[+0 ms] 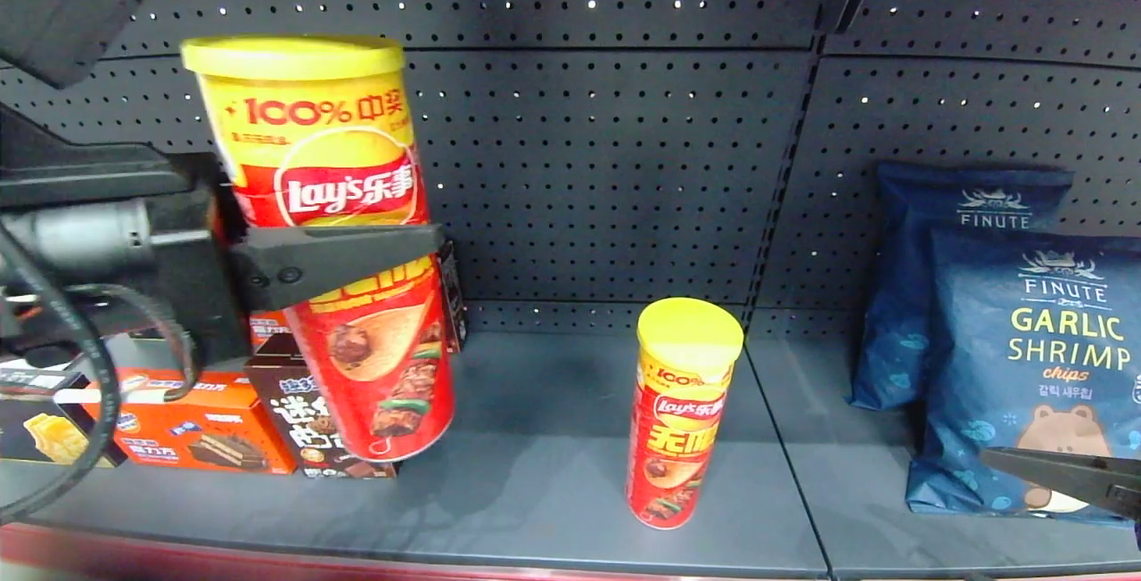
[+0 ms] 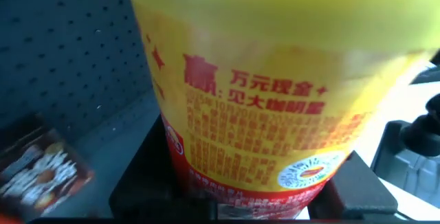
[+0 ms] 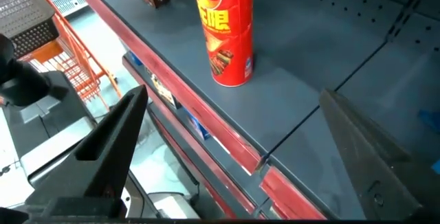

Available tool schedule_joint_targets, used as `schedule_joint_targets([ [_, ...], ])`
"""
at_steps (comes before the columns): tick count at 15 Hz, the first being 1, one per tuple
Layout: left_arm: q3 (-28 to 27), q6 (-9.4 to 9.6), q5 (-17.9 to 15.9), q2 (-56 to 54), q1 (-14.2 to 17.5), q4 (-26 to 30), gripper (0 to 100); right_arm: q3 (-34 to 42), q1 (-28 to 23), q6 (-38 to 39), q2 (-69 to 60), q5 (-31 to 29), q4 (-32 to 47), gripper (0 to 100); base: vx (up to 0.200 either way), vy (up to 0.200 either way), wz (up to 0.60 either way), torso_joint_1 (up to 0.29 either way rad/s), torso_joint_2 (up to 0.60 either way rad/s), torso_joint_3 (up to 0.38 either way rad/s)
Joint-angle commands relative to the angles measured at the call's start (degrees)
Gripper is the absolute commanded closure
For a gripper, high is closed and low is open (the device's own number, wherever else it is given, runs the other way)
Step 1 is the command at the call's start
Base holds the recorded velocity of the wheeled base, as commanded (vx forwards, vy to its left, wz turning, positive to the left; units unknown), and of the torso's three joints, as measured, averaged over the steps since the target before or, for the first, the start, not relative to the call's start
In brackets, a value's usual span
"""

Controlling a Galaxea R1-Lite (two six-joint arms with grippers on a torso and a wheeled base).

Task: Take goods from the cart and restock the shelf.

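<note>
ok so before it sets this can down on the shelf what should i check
1. Grip: the left gripper has its jaws shut around the held can at mid-body: ok.
2. Landing spot: bare shelf between the dark box and the standing can: ok.
3. Standing can upright and apart from the held can: ok.
4. Gap between the held can's base and the dark box: they overlap in the head view: cannot tell.
5. Right gripper open, off by the blue bags, away from the spot: ok.
</note>
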Motion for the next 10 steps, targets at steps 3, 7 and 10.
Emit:
schedule_joint_targets([
  [3, 0.85, -0.20, -0.01, 8.91, -1.19, -6.10, 100, -0.60, -0.10, -0.01, 1.25, 0.00, -0.14, 0, 0.000, 0.000, 0.00, 0.000, 0.00, 0.000],
  [7, 0.93, -0.29, -0.19, 19.37, -0.93, -20.43, 100, -1.31, -0.01, -0.01, 2.21, 0.17, -0.14, 0, 0.000, 0.000, 0.00, 0.000, 0.00, 0.000],
  [10, -0.56, -0.37, -1.24, 25.96, -1.19, -27.02, 100, -1.66, -0.01, -0.01, 2.13, 0.17, -0.14, 0, 0.000, 0.000, 0.00, 0.000, 0.00, 0.000],
])
